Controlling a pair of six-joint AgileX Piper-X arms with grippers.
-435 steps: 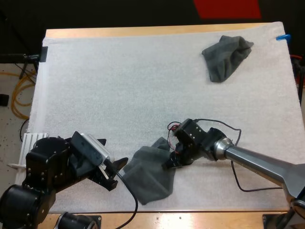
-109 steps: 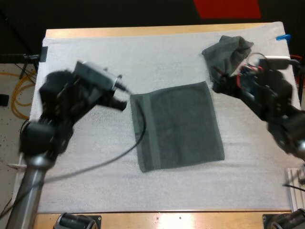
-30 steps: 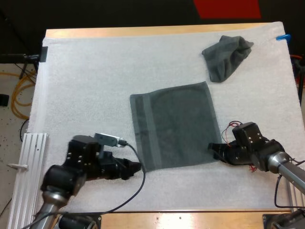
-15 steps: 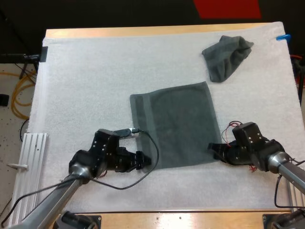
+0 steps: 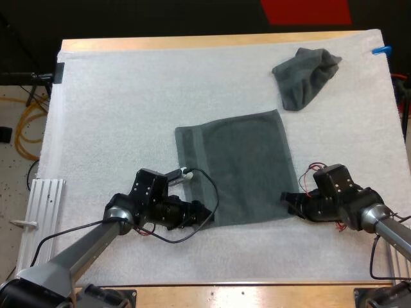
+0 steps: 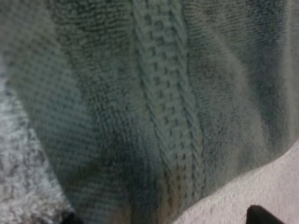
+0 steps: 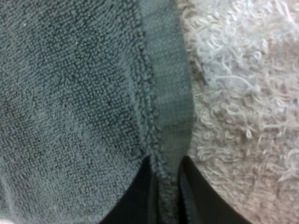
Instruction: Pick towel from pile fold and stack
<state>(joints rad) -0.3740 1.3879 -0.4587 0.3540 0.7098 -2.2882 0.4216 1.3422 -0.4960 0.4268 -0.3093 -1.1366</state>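
My left gripper (image 5: 204,212), fingers apart, low at the 7 o'clock corner of the towel (image 5: 237,163), my right gripper (image 5: 288,201) clamped on its hem at 4 o'clock, towel spread flat mid-mat (image 5: 128,96), crumpled towel (image 5: 305,77) well apart toward 1 o'clock.

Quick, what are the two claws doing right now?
Left gripper: open, at the flat towel's near corner.
Right gripper: shut on the flat towel's edge.

Cannot see the flat towel's (image 5: 241,167) seven-o'clock corner beneath the left gripper (image 5: 204,212), nor its five-o'clock corner pinched inside the right gripper (image 5: 287,200).
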